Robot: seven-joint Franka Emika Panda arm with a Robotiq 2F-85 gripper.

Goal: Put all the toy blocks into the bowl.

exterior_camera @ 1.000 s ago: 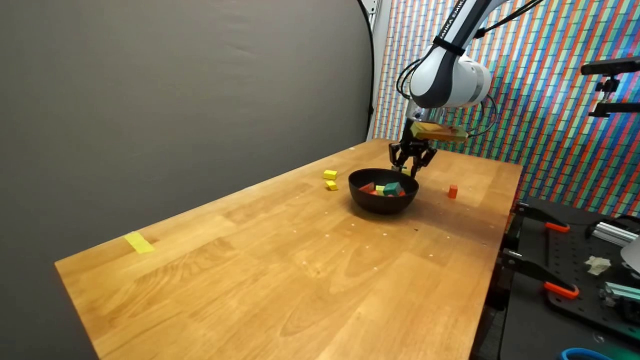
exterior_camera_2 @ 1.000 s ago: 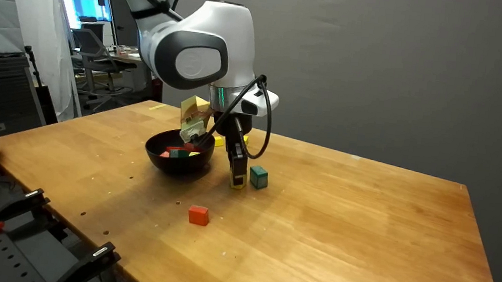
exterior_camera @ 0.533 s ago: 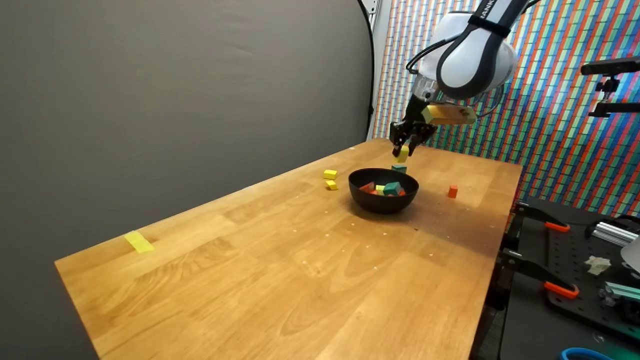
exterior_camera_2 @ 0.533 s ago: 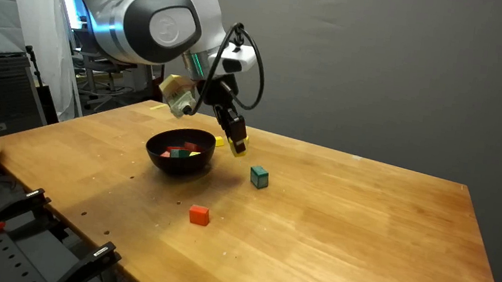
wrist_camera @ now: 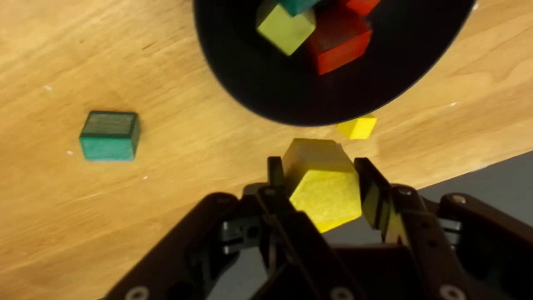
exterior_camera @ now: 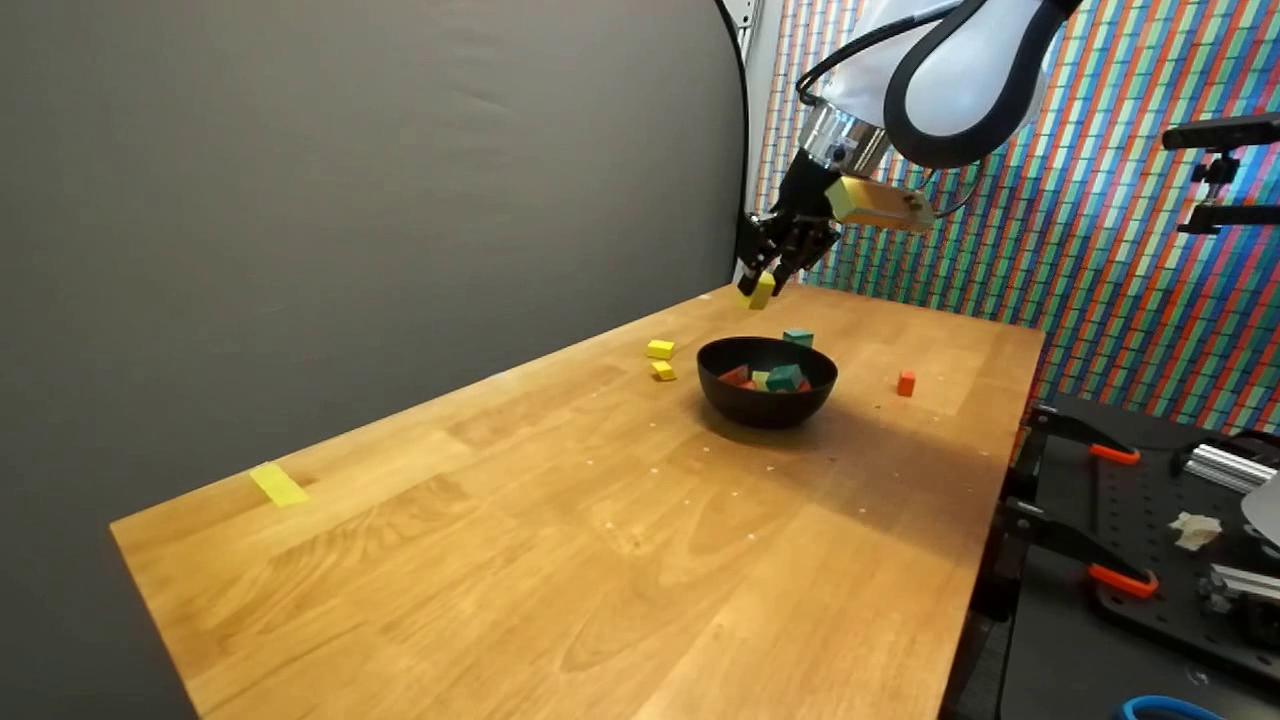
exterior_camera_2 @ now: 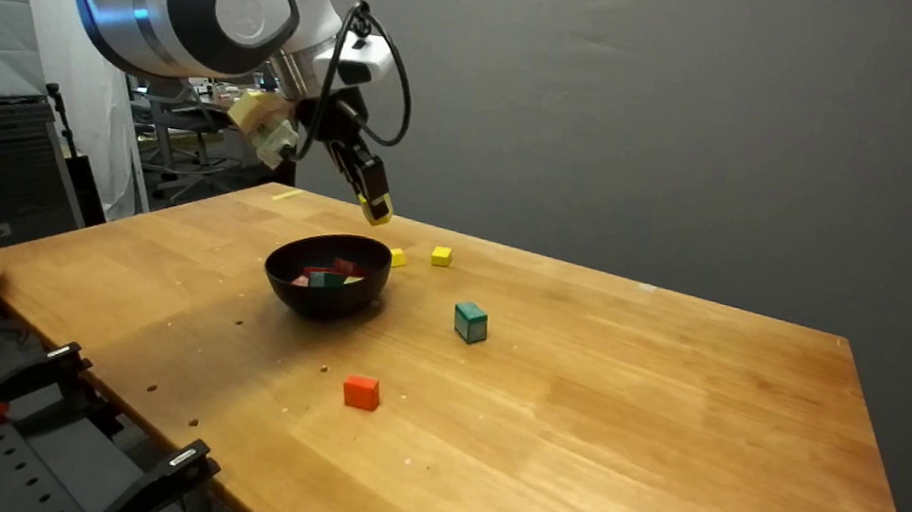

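My gripper point(wrist_camera: 318, 171) has a yellow block point(wrist_camera: 326, 195) off the table point(exterior_camera_2: 615, 446)

I have the arm point(exterior_camera_2: 230, 11) reaching in from the upper left in an exterior view, bent so the jaws slant down to the right, snug on the block's sides. In the wrist view it shows just outside the rim of the black bowl point(wrist_camera: 291, 100); several blocks point(wrist_camera: 339, 54) lie inside. A green block point(exterior_camera_2: 471, 323), a red block point(exterior_camera_2: 361, 393) and two yellow blocks point(exterior_camera_2: 441, 256) rest on the table.

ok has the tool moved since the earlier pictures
Yes. In an exterior view, judged against the bowl, the tool has gone up and toward that picture's left; the wrist view shows a yellow block in its grip.
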